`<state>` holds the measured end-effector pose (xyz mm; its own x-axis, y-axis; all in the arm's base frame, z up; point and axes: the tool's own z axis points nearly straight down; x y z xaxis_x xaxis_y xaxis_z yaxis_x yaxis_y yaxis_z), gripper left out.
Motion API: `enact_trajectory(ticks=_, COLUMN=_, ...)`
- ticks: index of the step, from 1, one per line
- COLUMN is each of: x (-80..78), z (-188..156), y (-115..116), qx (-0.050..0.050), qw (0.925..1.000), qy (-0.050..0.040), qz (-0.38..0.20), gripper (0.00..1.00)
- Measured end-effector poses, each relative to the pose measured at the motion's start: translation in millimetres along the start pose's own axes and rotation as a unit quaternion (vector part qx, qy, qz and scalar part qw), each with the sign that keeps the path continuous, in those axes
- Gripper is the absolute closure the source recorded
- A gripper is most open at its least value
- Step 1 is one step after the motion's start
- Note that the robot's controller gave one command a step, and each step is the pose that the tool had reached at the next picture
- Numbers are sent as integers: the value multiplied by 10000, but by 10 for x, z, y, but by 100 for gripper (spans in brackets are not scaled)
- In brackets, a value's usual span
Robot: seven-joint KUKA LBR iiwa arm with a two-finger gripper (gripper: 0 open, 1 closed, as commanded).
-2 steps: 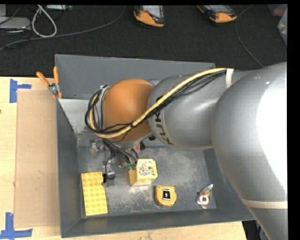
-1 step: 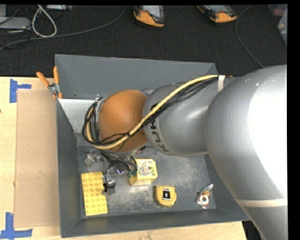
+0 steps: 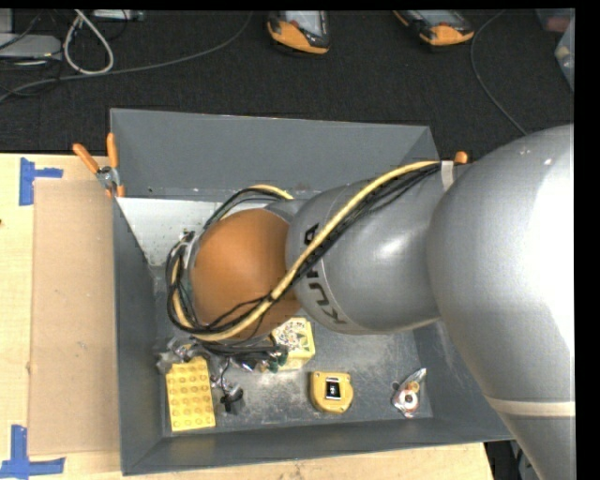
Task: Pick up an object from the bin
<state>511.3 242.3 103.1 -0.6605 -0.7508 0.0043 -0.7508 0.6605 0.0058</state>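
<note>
Yellow studded building plate [image 3: 190, 396] is lying in the lower-left corner of the bin [image 3: 281, 150]; gripper [image 3: 226, 389] is hanging just beside it, grip state can't tell, yellow tape measure [image 3: 330, 391] sitting nearby

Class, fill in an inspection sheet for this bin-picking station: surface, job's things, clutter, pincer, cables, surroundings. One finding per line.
surface: grey metal bin, floor speckled pale.
job's things: yellow studded building plate lower left; yellow tape measure lower middle; small silver metal piece lower right; pale patterned block by the orange domed wrist cover.
clutter: small dark tangled bits between plate and block.
pincer: beneath that cover, over the bin's left half; state cannot be told.
cables: black and yellow cables along the silver arm, looped round the cover.
surroundings: dark floor, white cable loop, two shoes.
</note>
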Motion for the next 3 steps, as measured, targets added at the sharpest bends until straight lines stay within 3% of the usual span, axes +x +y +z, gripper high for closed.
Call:
enact_trajectory(ticks=1, x=-132, z=178, y=-110, qx=18, qw=9797, qy=-20, qz=-2005, gripper=0)
enact_trajectory(ticks=2, x=126, z=322, y=161, qx=18, qw=9603, qy=-45, qz=-2790, gripper=100)
enact_trajectory(ticks=3, x=126, z=322, y=160, qx=18, qw=9604, qy=-45, qz=-2784, gripper=100)
